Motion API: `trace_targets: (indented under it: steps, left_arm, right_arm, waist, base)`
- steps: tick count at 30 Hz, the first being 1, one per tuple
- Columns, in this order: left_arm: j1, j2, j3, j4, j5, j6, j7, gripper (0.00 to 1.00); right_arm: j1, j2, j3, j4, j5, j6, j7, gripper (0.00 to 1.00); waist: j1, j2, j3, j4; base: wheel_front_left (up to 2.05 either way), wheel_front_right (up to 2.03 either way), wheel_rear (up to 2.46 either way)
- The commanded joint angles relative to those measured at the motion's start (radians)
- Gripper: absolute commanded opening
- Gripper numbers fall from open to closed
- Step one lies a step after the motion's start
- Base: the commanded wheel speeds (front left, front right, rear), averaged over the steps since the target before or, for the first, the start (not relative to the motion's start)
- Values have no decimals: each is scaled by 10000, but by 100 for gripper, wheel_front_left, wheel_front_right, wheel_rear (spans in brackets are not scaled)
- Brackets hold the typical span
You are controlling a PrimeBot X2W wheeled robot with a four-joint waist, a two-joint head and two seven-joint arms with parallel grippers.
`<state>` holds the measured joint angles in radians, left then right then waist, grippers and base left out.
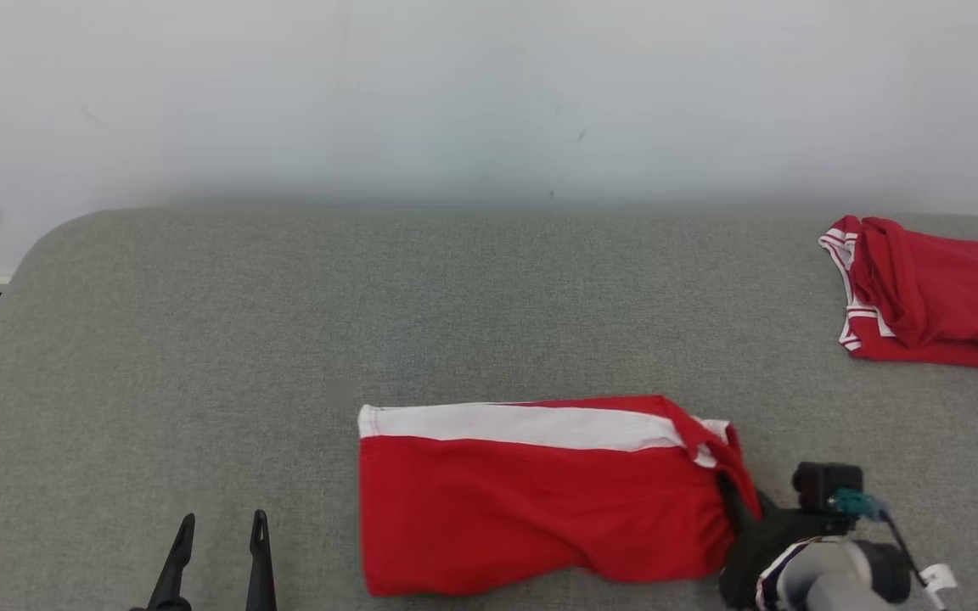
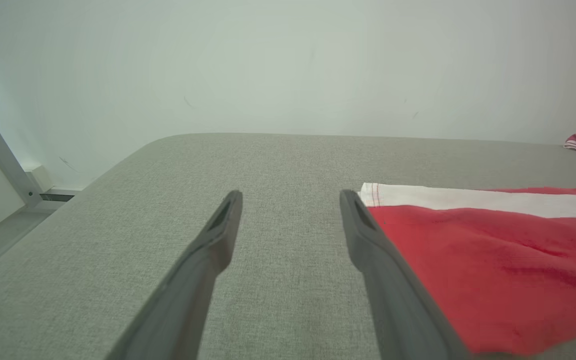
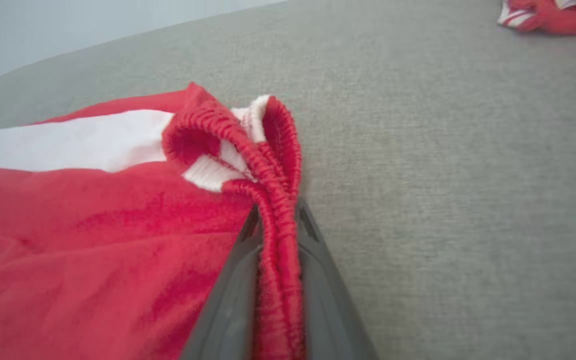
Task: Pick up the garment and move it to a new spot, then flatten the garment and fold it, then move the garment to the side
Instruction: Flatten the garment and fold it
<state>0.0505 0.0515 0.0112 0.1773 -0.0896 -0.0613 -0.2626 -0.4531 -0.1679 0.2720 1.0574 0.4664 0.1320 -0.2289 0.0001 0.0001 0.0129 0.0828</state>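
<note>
Nearest me on the right, the fingers of my right gripper (image 3: 278,215) are clamped together on the gathered waistband (image 3: 273,165) at the right end of the red garment (image 1: 531,501), which lies flat with its white stripe along the far side, at the near middle of the grey table (image 1: 285,322). Near left, my left gripper (image 1: 222,526) hangs with its fingers spread apart, clear of the cloth. A second red garment (image 1: 939,297) lies folded at the far right.

Grey fabric surface (image 1: 200,339) with garment (image 1: 540,501) and second red garment (image 1: 939,297)
</note>
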Motion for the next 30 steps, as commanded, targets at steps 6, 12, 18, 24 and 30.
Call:
trace_targets:
  steps: [6, 12, 18, 24, 30]
  left_arm:
    - [70, -19, -77, -22, 4, 22, -28, 100]
    - [130, -18, -150, -30, -87, 83, -28, 100]
    - [189, -20, -114, 14, -172, 115, -28, 100]
    - [222, -20, -139, 71, -167, 92, -28, 100]
    - [58, -19, -195, 133, -169, 51, -28, 100]
  right_arm:
    - [-561, -1238, -88, 113, 610, -32, -77, 0]
    - [-759, -2268, -117, 167, 1009, -31, -73, 0]
    - [-691, -2350, 317, -313, 1667, -31, 759, 0]
    - [-349, -2027, 558, -2103, 3757, -31, 2451, 0]
    - [2, -2145, 795, -4137, 5386, -29, 3912, 0]
  waist:
    - [-1, -1, -75, -139]
    - [-1, -1, -81, -254]
    - [-1, -1, -96, -432]
    - [-1, -1, -125, -608]
    - [-1, -1, -88, -632]
  base:
    - [0, 0, 0]
    - [0, 0, 0]
    - [0, 0, 0]
    - [0, 0, 0]
    - [0, 0, 0]
